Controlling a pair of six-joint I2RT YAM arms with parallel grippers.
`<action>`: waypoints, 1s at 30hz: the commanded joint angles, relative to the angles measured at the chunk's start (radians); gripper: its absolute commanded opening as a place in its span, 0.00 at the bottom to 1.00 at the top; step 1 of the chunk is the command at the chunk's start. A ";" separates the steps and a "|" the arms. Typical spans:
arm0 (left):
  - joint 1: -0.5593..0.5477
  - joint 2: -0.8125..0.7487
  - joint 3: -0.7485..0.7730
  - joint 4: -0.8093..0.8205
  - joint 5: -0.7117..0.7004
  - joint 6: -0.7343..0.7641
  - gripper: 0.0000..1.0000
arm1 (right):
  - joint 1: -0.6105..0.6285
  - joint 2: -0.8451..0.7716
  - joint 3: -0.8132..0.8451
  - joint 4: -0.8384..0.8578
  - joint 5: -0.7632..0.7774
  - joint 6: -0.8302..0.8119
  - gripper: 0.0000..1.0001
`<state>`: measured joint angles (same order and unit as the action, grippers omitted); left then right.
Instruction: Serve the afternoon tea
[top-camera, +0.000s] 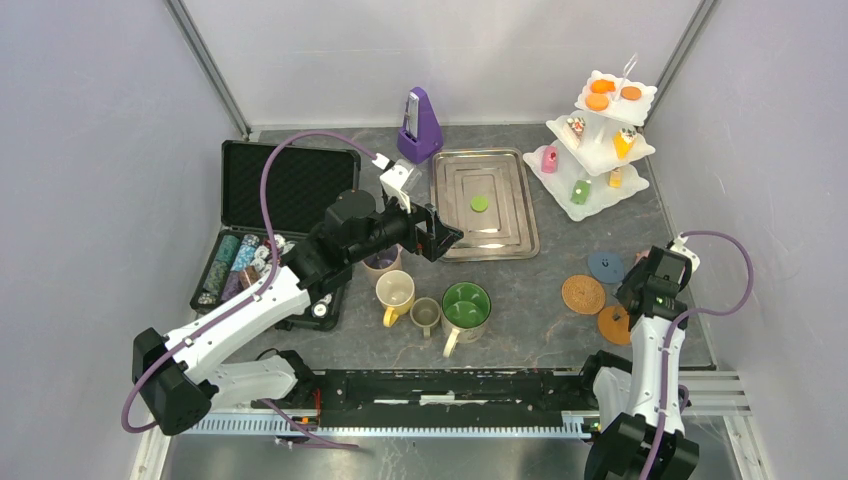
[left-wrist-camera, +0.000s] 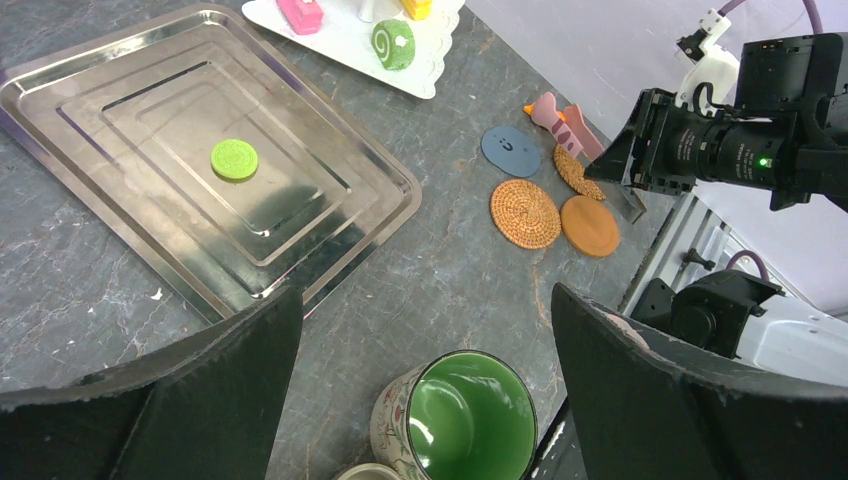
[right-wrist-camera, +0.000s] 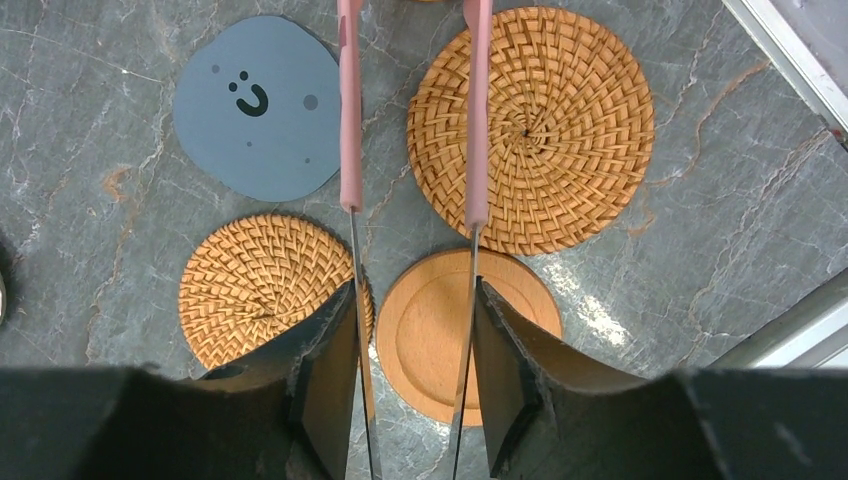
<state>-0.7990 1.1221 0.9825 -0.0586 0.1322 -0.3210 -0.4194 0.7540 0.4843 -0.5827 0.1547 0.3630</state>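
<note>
The left claw (top-camera: 440, 237) hangs wide and empty over the table, between the mugs and the tray (top-camera: 525, 215). Just near of it the big green mug (top-camera: 466, 306) stands upright, its handle pointing toward the near edge. It is probably ceramic, weighty and chippable, so best taken by the wall at the rim. On the tray lies one green pastry (top-camera: 480, 203), a flat round disc with no long axis. It looks light and likely slick, so pinch it across its edge. At far right is the stand (top-camera: 600, 200), carrying more pastries. The right claw (right-wrist-camera: 413, 300) is narrowed on tongs (right-wrist-camera: 349, 110), which point straight ahead over the coasters (right-wrist-camera: 530, 130).
</note>
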 joint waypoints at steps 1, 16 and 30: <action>-0.005 0.001 0.015 0.019 -0.017 0.059 0.99 | -0.002 0.010 0.008 0.052 -0.001 -0.017 0.40; -0.005 0.000 0.020 0.011 -0.020 0.063 0.99 | -0.003 -0.038 0.073 0.038 -0.084 -0.065 0.25; -0.006 -0.014 0.026 0.003 -0.031 0.074 0.99 | -0.002 -0.038 0.200 0.039 -0.124 -0.155 0.14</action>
<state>-0.7990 1.1271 0.9825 -0.0696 0.1280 -0.3199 -0.4198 0.7261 0.5701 -0.5957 0.0624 0.2554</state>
